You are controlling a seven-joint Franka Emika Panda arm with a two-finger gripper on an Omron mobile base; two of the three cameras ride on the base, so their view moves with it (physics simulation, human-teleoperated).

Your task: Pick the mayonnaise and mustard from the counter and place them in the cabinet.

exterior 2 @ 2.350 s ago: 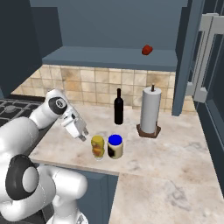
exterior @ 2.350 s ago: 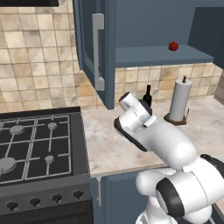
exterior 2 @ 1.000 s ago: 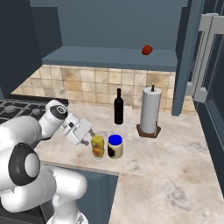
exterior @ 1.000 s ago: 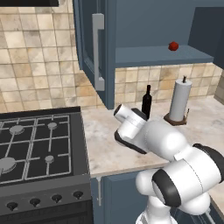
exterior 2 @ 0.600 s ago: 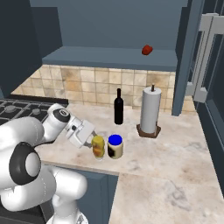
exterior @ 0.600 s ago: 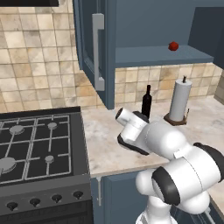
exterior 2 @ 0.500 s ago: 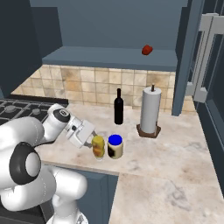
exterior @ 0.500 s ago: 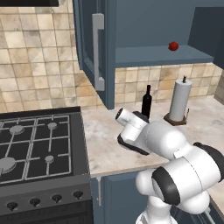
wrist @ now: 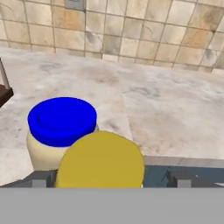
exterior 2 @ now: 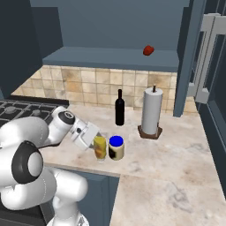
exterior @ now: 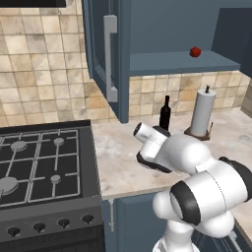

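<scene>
Right base view: white arm reaching low across the counter [exterior 2: 176, 154], pincer [exterior 2: 94, 140] spread wide and gripping nothing, level with the mustard [exterior 2: 100, 147] and pressed close against its left side. Mustard bottle upright near the counter's front edge, long axis vertical, directly ahead of the pincer along the line of reach. Mayonnaise [exterior 2: 116, 148] upright just beside the mustard on its far side from the pincer, the two nearly touching; cannot tell whether they do. Wine bottle [exterior 2: 119, 107] and paper towel roll [exterior 2: 150, 113] well back toward the tiled wall. Small red ball [exterior 2: 148, 50] up on the cabinet [exterior 2: 110, 57] shelf, cabinet door standing open.

Hand view: mustard [wrist: 100, 160] close up as a large yellow round shape low in the middle, with the mayonnaise [wrist: 61, 127] and its blue lid behind and to one side. Fingertips hard to make out beside the bottle, so contact cannot be confirmed.

Left base view: arm's own white bulk covering both task items; wine bottle [exterior: 165, 113] visible behind it.
</scene>
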